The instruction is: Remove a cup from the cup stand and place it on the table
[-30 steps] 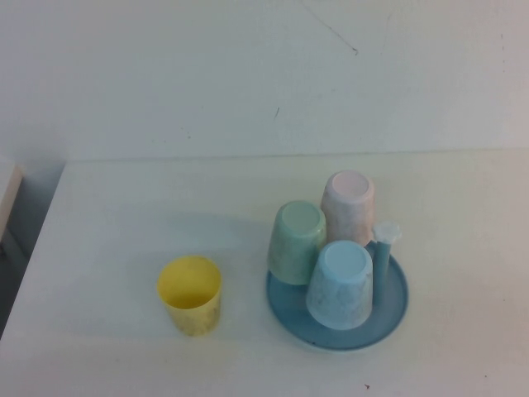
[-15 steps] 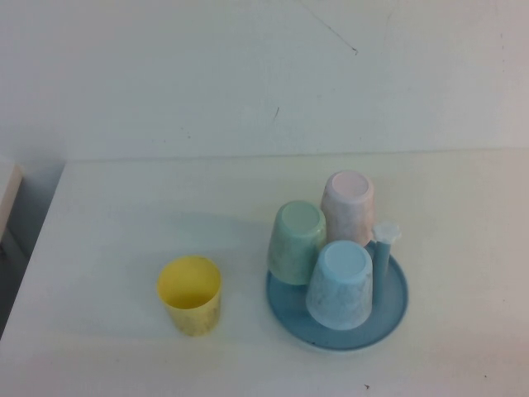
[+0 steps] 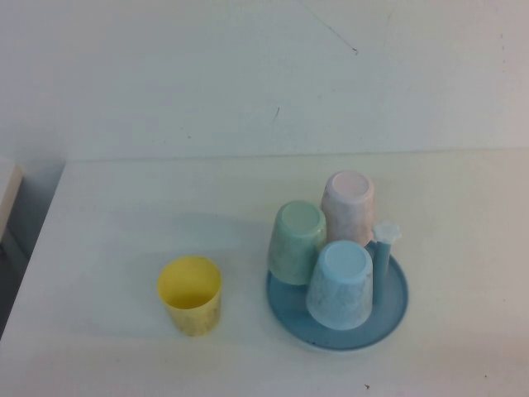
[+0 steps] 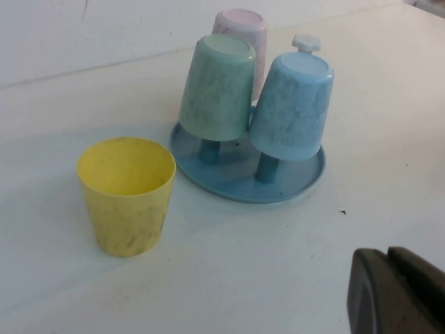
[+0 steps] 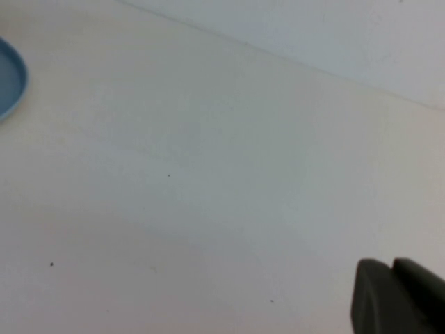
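The yellow cup [image 3: 190, 294] stands upright, mouth up, on the white table [image 3: 124, 215], left of the cup stand [image 3: 388, 310]. It also shows in the left wrist view [image 4: 126, 193], apart from the stand's blue dish [image 4: 306, 170]. One peg [image 3: 383, 248] at the stand's right is bare. My left gripper [image 4: 389, 268] is shut and empty, high over the table in front of the stand. My right gripper [image 5: 391, 273] is shut and empty over bare table, right of the stand's rim [image 5: 12, 76]. Neither gripper shows in the high view.
A mint green cup [image 3: 296, 241], a light blue cup [image 3: 340, 283] and a pink cup [image 3: 348, 207] sit upside down on the stand's pegs. The table's left edge [image 3: 33, 248] drops off beside a pale object [image 3: 7, 194].
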